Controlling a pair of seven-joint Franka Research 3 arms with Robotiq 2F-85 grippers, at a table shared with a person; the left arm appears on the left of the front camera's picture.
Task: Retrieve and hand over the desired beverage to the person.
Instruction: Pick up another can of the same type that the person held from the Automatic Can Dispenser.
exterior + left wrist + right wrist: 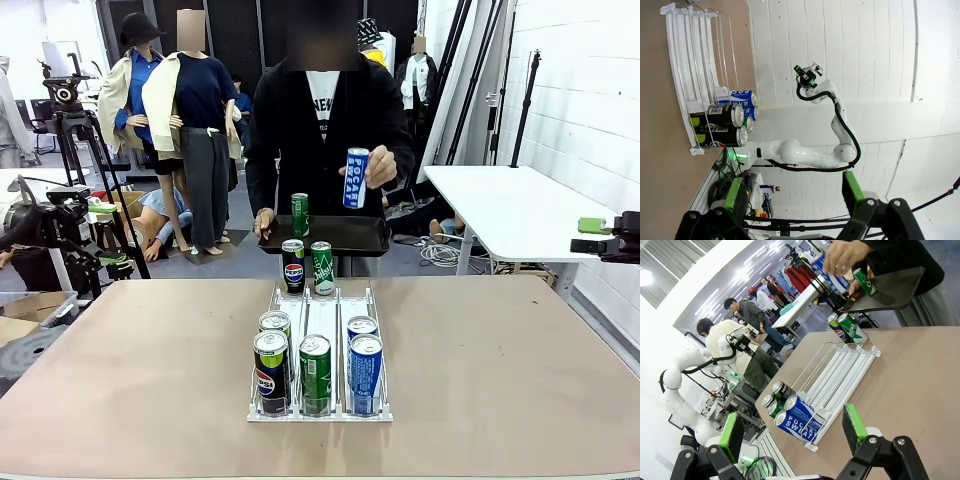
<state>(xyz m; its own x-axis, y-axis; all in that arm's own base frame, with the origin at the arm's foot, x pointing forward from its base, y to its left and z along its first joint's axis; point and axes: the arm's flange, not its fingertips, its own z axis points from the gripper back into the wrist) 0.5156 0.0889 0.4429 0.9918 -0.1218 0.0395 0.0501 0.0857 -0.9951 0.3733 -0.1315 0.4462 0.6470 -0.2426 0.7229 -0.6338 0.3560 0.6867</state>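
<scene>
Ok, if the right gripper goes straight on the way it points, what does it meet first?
Probably nothing on the table: the open right gripper points nearly level, higher than the cans in the rack; depth is hard to judge.

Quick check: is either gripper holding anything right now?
Neither: the left gripper and right gripper are open and empty. The person's hand grips the blue cylindrical metal can by its side.
</scene>
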